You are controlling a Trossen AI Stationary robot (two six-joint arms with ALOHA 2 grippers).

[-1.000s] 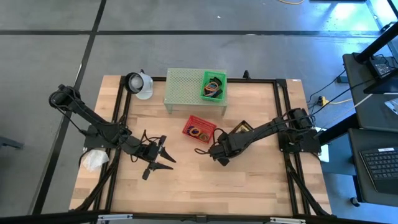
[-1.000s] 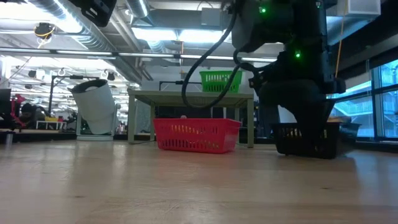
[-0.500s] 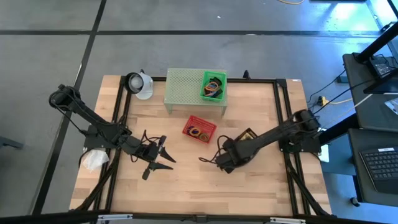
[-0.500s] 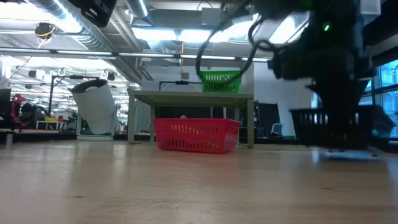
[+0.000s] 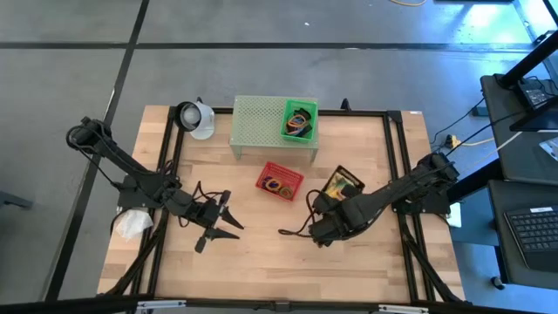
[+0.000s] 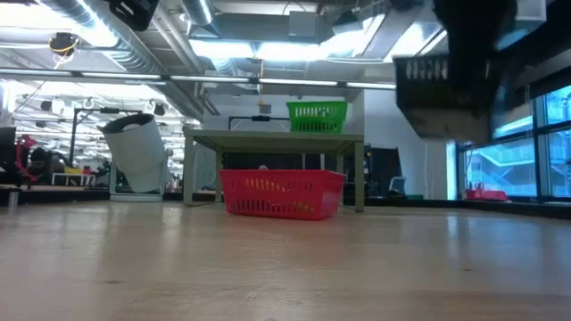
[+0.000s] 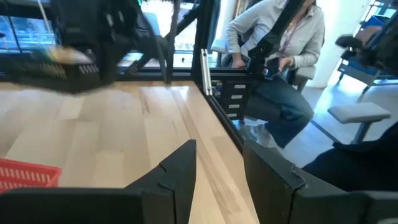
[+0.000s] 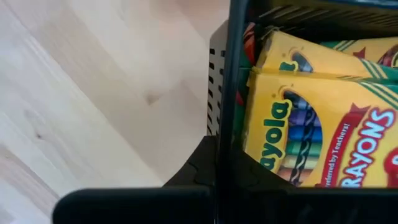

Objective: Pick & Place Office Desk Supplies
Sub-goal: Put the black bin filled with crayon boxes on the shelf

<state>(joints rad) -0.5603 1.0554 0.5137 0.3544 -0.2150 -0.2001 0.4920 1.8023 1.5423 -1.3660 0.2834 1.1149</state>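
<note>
The right tool point(image 5: 324, 228) had clamped on the rim of the black basket point(image 5: 341, 186) and hoisted it clear of the bench point(image 5: 261, 253), where a second before it sat down low. Crayon boxes point(image 8: 323, 124) rode inside, right against that tool. That likely meant a carry was under way. The left tool point(image 5: 220, 225) waited well apart, fingers point(image 7: 180, 171) partly spread, holding nothing.

Two dark, six-joint arms — left arm point(image 5: 131, 179) and right arm point(image 5: 392, 192) — with matte black segments, looping black cables, and angular black fingers point(image 7: 177, 171).
</note>
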